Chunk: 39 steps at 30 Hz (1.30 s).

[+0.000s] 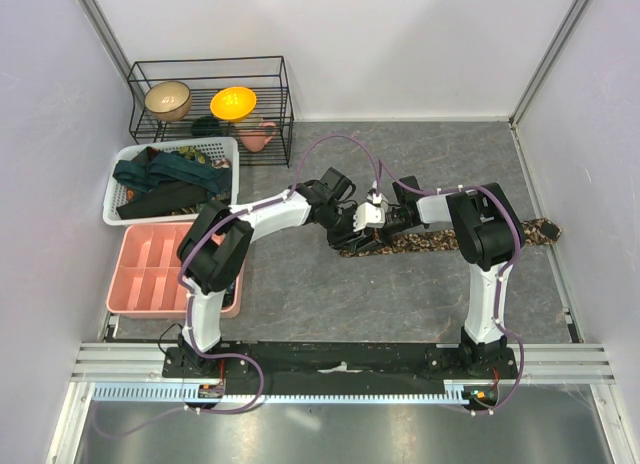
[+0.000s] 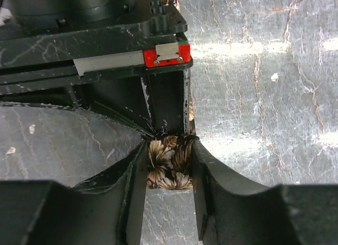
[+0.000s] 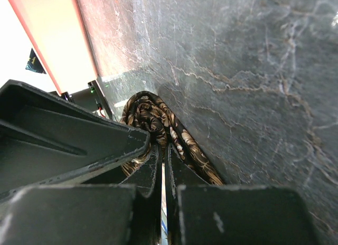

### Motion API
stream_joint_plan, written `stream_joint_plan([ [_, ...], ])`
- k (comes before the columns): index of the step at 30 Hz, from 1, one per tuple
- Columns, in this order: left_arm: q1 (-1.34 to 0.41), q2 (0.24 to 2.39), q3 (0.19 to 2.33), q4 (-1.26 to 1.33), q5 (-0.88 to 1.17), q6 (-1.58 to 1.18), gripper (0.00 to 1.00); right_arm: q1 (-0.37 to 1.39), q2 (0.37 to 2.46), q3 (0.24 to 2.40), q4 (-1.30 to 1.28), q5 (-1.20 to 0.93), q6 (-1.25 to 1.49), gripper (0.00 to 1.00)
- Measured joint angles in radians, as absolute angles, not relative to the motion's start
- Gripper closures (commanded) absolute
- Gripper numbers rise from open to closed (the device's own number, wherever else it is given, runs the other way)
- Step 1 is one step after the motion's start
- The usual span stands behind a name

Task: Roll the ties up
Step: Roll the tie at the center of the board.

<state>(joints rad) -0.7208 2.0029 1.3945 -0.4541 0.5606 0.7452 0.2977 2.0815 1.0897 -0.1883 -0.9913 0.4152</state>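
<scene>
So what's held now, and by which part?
Left gripper is part open around the brown floral fabric tie at its curled end; right gripper is shut there, hold unclear.

Tan leaf print on brown tie (image 1: pixel 440 241), over grey veined table (image 1: pixel 400 304).
In white basket (image 1: pixel 113 194), teal and black ties (image 1: pixel 165 174); pink tray (image 1: pixel 135 284); black wire rack (image 1: pixel 286 109) with tan bowl (image 1: pixel 168 100), yellow-orange bowl (image 1: pixel 233 103), pink cup (image 1: pixel 258 137); purple cables (image 1: pixel 345 141).

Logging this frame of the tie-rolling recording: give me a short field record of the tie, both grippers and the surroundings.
tie in work: brown tie, lying along the table, left end curled
left gripper: part open around brown tie at that end
right gripper: shut, tips at the same end; grip unclear
other ties: dark ties in white basket
pink tray: beside the basket
</scene>
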Motion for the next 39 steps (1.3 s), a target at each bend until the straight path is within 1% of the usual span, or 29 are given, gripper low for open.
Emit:
stream_joint_plan([
  [4,-0.721,2.021,1.423,-0.5,0.551,0.744,0.55,0.298,2.082,1.09,-0.188,-0.992,0.416,1.0],
  [9,-0.722,2.047,1.455,-0.554,0.539,0.745,0.61,0.297,2.082,1.09,-0.187,-0.994,0.415,1.0],
  [14,-0.729,2.067,1.496,-0.607,0.516,0.749,0.67,0.295,2.077,1.088,-0.184,-0.993,0.415,0.92],
  [15,-0.73,2.072,1.506,-0.619,0.513,0.749,0.67,0.295,2.076,1.087,-0.184,-0.994,0.416,0.87],
  [17,-0.731,2.076,1.513,-0.627,0.509,0.75,0.7,0.293,2.071,1.086,-0.186,-0.992,0.416,0.83],
  [18,-0.731,2.077,1.515,-0.631,0.508,0.752,0.7,0.292,2.066,1.083,-0.186,-0.99,0.415,0.79],
  [21,-0.731,2.081,1.52,-0.639,0.508,0.756,0.71,0.279,2.048,1.074,-0.197,-0.987,0.414,0.74],
  [23,-0.73,2.084,1.523,-0.643,0.508,0.758,0.71,0.26,2.032,1.07,-0.214,-0.986,0.412,0.73],
  [27,-0.73,2.086,1.528,-0.65,0.508,0.761,0.71,0.233,2.014,1.07,-0.227,-0.987,0.408,0.67],
  [30,-0.73,2.089,1.533,-0.655,0.508,0.761,0.71,0.237,2.014,1.069,-0.225,-0.991,0.414,0.66],
  [39,-0.728,2.09,1.537,-0.669,0.507,0.761,0.71,0.28,2.016,1.052,-0.139,-1.001,0.485,0.66],
])
